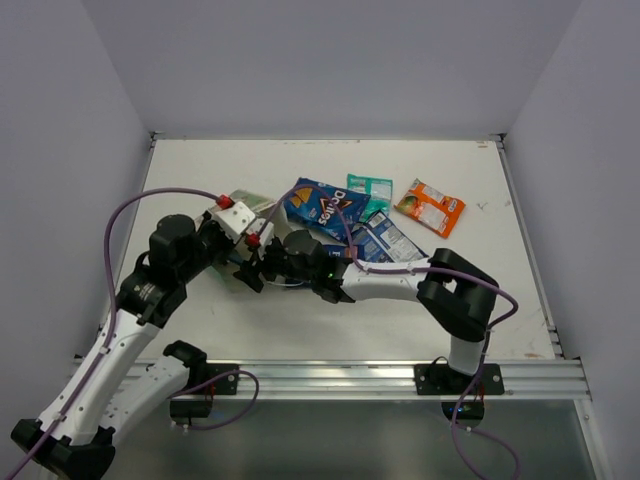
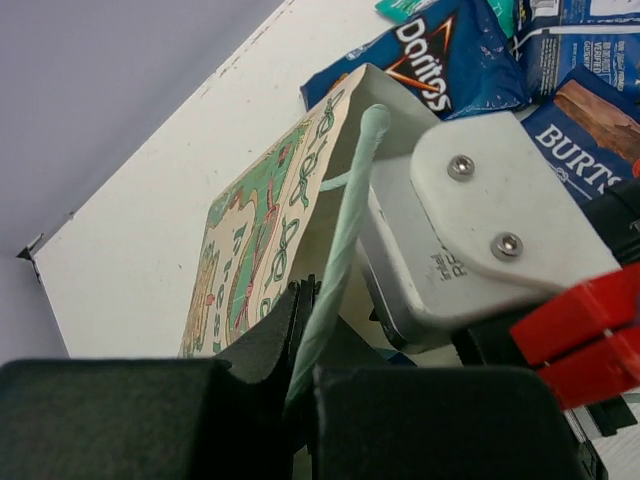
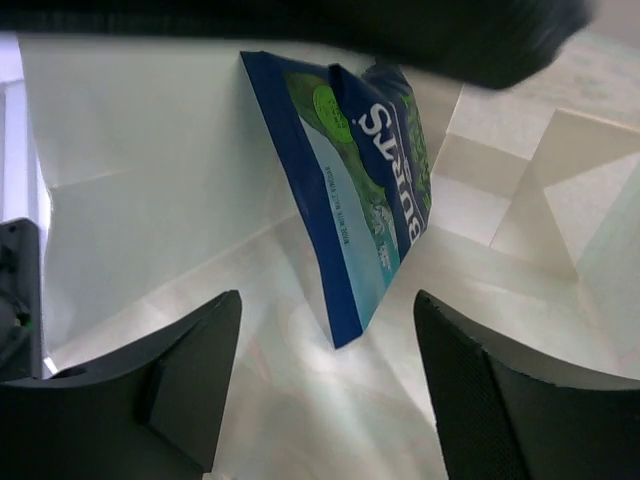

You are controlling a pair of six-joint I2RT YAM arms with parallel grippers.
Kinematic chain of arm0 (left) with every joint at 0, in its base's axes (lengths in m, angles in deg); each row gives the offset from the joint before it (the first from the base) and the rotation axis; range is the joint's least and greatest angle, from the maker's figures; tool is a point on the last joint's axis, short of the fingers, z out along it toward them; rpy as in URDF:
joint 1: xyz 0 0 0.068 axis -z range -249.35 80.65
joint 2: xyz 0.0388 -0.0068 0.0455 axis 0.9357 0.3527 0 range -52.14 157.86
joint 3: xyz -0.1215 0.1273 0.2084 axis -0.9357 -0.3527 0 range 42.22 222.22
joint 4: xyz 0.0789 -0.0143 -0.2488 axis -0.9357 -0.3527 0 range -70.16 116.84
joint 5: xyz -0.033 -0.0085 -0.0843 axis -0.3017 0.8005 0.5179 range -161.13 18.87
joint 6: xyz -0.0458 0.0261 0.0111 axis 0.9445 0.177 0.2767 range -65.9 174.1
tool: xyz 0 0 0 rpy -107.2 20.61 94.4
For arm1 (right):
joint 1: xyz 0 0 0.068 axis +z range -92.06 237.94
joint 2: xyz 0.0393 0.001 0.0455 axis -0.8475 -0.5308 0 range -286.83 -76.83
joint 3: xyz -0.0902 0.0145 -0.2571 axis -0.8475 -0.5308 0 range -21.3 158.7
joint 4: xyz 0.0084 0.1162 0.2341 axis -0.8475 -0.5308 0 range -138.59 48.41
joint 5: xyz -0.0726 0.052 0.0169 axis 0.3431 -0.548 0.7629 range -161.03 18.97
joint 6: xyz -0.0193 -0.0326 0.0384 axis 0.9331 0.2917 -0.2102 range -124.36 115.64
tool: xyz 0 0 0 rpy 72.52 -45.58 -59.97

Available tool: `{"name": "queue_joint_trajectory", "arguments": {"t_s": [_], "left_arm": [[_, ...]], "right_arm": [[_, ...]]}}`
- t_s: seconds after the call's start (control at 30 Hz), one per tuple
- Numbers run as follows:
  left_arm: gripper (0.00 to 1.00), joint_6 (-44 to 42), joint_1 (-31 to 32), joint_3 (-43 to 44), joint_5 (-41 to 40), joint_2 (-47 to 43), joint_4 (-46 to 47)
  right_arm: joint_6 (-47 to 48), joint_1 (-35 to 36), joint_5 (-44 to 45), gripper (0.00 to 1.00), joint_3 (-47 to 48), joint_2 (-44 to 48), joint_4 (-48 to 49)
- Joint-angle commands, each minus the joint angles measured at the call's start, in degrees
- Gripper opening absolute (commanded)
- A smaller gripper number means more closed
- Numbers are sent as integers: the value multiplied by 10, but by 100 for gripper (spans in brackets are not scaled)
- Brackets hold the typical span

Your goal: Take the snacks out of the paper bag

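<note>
The paper bag [image 2: 262, 235] lies on its side, patterned face up; only part of it [image 1: 250, 203] shows from above. My left gripper [image 2: 303, 352] is shut on the bag's mint handle, and from above it sits at the bag's mouth [image 1: 248, 270]. My right gripper [image 3: 325, 335] is open inside the white bag interior, and from above it is beside the left one [image 1: 273, 259]. A blue packet [image 3: 362, 190] stands on edge inside the bag, just beyond the fingertips [image 3: 195, 375], untouched. A Doritos packet [image 1: 322, 204], a teal-green packet [image 1: 371, 190], an orange packet [image 1: 430, 207] and a blue packet [image 1: 386, 238] lie on the table.
The right wrist's white camera housing [image 2: 480, 220] fills the bag's mouth in the left wrist view. A blue packet with a red label [image 2: 590, 125] lies beside it. White walls enclose the table [image 1: 300, 320] on three sides. A metal rail [image 1: 330, 378] runs along the near edge.
</note>
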Motion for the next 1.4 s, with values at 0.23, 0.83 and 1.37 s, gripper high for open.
{"name": "queue_joint_trajectory", "arguments": {"t_s": [0.23, 0.83, 1.37], "left_arm": [[0, 29, -3, 39, 10, 19, 23], [0, 41, 8, 83, 37, 19, 17], [0, 53, 10, 74, 39, 3, 2]], "right_arm": [[46, 3, 28, 79, -22, -46, 156], [85, 4, 60, 82, -23, -84, 245], [111, 4, 5, 3, -1, -78, 168]]}}
